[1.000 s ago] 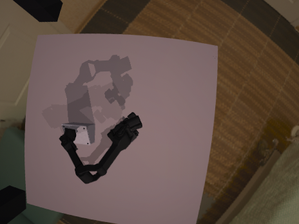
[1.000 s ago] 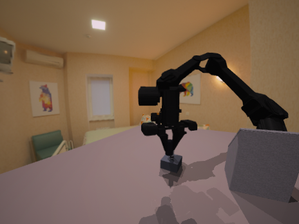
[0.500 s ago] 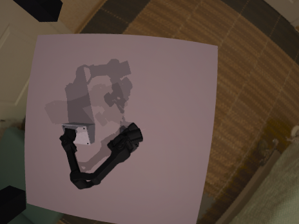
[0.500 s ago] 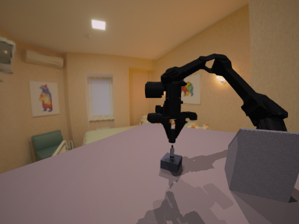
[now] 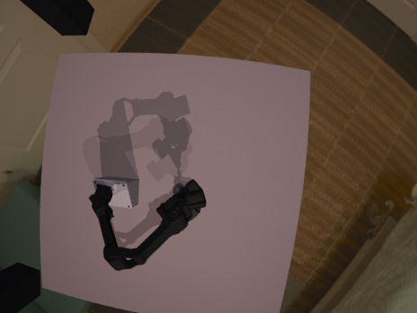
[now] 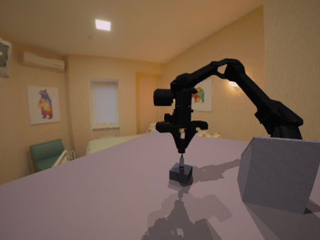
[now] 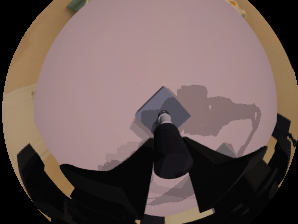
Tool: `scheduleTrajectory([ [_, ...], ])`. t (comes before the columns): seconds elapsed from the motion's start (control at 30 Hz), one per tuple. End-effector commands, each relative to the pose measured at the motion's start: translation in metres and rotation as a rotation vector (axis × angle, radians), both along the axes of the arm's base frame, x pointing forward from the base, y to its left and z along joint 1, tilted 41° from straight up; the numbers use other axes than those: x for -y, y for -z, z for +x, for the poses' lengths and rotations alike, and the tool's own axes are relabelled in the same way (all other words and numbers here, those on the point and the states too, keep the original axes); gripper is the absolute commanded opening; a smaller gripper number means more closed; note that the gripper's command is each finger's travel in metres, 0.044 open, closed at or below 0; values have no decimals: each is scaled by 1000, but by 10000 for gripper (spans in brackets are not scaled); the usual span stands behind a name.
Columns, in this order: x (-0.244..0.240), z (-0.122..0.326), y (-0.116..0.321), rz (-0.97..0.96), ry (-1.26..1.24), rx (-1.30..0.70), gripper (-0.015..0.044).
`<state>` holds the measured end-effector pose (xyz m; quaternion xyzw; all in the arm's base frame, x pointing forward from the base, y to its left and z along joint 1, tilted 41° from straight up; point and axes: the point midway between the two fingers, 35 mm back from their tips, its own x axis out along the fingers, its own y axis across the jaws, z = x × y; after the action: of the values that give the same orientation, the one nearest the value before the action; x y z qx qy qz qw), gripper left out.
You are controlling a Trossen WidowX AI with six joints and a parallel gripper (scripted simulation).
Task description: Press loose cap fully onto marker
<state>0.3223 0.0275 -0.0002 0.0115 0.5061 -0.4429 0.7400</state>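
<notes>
The dark holder block (image 6: pixel 176 175) (image 7: pixel 150 111) stands on the table, with the grey marker (image 6: pixel 181 162) (image 7: pixel 164 119) upright in it and its thin tip up. My gripper (image 6: pixel 181 150) (image 7: pixel 167 141) points straight down and is shut on the black cap (image 7: pixel 173 162), a dark cylinder between the fingers. In the exterior view the fingertips are just above the marker's tip, roughly in line with it. In the wrist view the cap's far end overlaps the lower part of the marker's outline. Whether cap and tip touch cannot be told. In the top view the arm hides the fingertips.
A large grey box (image 5: pixel 122 198) (image 6: pixel 279 172) stands on the table (image 5: pixel 252 180) (image 6: pixel 103 193) under the arm's base. The arm arches from there over to the holder block. Shadows of the arm lie on the table around the block.
</notes>
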Motion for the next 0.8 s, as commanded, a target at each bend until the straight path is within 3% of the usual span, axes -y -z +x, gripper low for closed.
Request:
scheduleTrajectory([
  [0.0,7,-1,6,-7,1,-8,0],
  [0.77,31,2,35,-9,1,-7,0],
])
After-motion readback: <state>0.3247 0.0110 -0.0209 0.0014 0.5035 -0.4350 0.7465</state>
